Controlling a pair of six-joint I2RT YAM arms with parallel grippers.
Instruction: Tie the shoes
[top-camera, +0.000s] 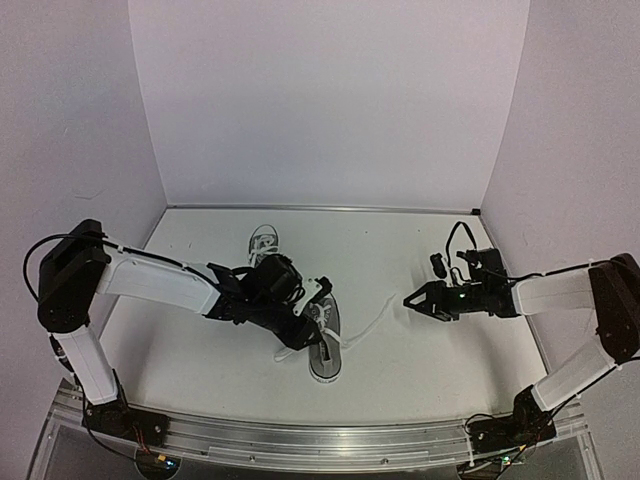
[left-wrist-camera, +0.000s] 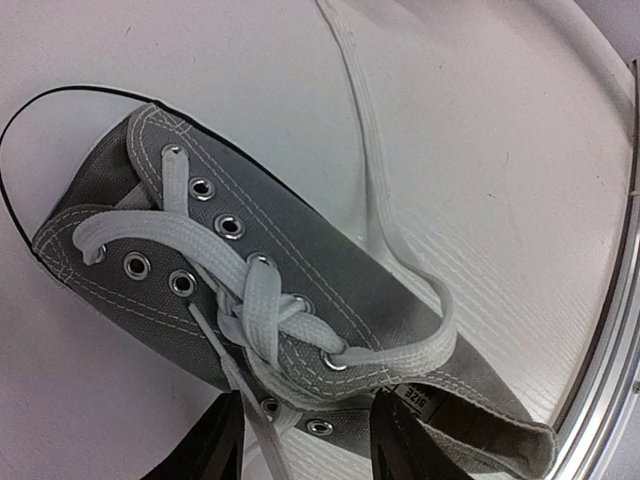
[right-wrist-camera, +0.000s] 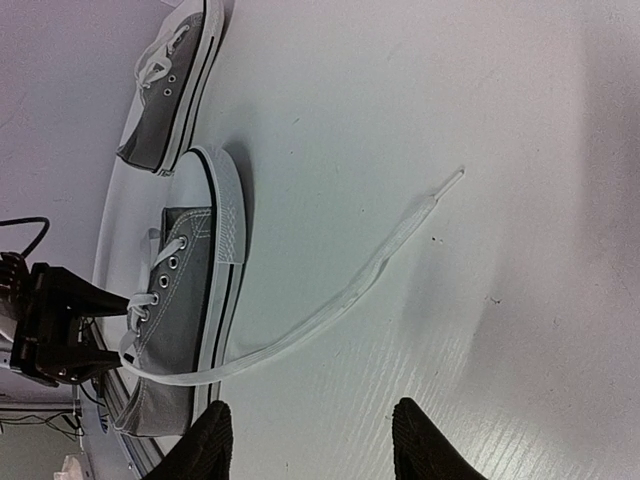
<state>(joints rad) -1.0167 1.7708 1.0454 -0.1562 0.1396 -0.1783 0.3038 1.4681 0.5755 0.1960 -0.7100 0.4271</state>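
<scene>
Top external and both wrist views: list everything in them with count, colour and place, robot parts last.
near shoe: one, grey canvas, white sole and laces, table centre, under the left gripper.
far shoe: one, same colours, behind the near shoe toward the back wall.
loose lace: one, white, trailing from the near shoe toward the right gripper.
table: one, white, under everything.
walls: three, pale, back and sides.
rail: one, silver, near edge.
left arm: one, white and black, reaching to centre.
right arm: one, white and black, right side.
left gripper: one, black, open, over the near shoe's laces.
right gripper: one, black, open, empty.
</scene>
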